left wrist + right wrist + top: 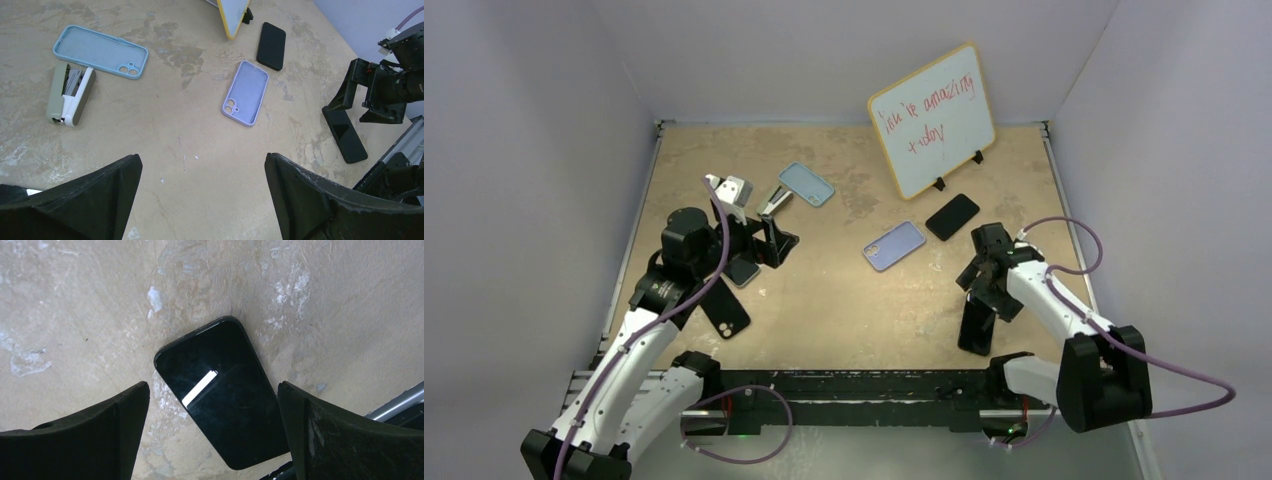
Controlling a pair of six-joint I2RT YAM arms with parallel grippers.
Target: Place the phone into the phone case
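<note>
Right wrist view: my right gripper (pixel 212 387) hangs over the black phone (pixel 225 395), fingers spread wide, nothing clamped.

The phone lies screen-up on the table (pixel 75 300), slanted from 11 to 5 o'clock between my two right fingertips (whether either tip brushes it, I cannot tell). Seen from above, it sits at about 5 o'clock on the table, close to the near edge, and the lilac phone case (pixel 894 245) lies open side up at 11 o'clock from it, well apart. My left gripper (pixel 201 160) is over at 9 o'clock, its fingers just as wide apart and holding nothing. A blue case (pixel 806 183) and a stapler (pixel 773 200) lie just beside each other at 11 o'clock, and a whiteboard (pixel 932 120) stands at 1 o'clock.
</note>
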